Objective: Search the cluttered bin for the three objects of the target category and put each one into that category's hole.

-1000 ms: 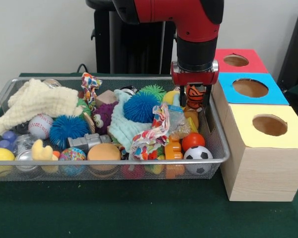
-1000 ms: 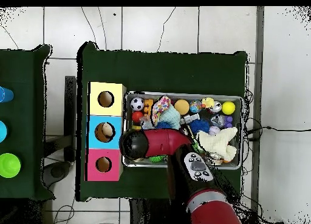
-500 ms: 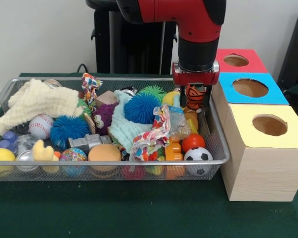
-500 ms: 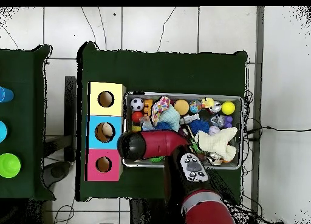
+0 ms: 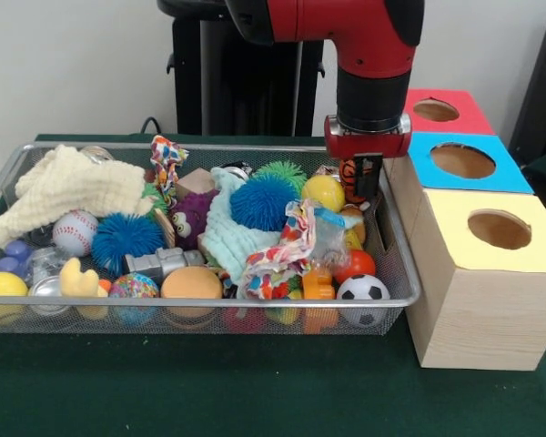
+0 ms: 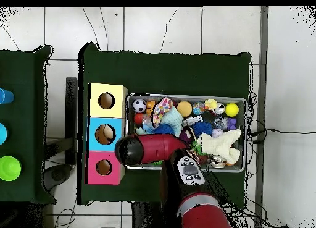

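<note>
My gripper (image 5: pixel 361 178) hangs over the right end of the wire mesh bin (image 5: pixel 91 146), close to the blue-topped box (image 5: pixel 505 173). It is shut in front of a small orange and black striped soft toy (image 5: pixel 349 170), which lies in the clutter. The blue box's round hole (image 5: pixel 462 160) lies to the right of the gripper. A pale yellow duck (image 5: pixel 76 277) lies at the bin's front left. In the overhead view the arm (image 6: pixel 143 149) covers the gripper and the toy, beside the blue box's hole (image 6: pixel 104 134). The bin (image 6: pixel 185 96) and the duck (image 6: pixel 211 104) show there.
The red-topped box (image 5: pixel 464 118) stands behind the blue one and the yellow-topped box (image 5: pixel 455 228) in front. The bin holds blue spiky puffballs (image 5: pixel 126 237), a cream cloth (image 5: pixel 68 187), a purple furry toy (image 5: pixel 193 215), a soccer ball (image 5: pixel 362 289) and other balls.
The arm has hardly moved, and the gripper has closed. A yellow ball under it now shows more fully.
</note>
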Tool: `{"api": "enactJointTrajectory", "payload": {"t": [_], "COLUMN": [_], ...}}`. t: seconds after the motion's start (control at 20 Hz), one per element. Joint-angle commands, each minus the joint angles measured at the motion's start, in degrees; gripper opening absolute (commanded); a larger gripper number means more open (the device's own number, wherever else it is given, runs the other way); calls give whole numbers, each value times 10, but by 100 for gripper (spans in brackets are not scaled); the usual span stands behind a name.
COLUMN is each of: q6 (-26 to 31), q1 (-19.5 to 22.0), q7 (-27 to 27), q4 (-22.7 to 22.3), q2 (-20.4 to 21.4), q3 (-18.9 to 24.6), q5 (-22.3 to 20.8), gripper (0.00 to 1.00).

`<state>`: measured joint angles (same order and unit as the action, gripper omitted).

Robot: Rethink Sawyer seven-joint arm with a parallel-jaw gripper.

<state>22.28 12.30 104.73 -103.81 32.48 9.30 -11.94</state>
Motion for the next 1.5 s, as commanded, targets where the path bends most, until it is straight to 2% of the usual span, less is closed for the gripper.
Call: {"api": "enactJointTrajectory", "payload": {"t": [0.05,0.65,0.8,1.1,1.15,1.5], "q6": [20,6,16,25,19,16], "q1": [-7,10,-3,3,7,13], "q7": [65,49,57,56,54,47], "q4": [-41,-51,-44,-61,-63,-62], "q2": [19,13,16,26,26,23], "q3": [66,85,70,72,75,84], "q5": [36,41,39,43,43,42], "gripper": [0,0,0,0,100,100]}}
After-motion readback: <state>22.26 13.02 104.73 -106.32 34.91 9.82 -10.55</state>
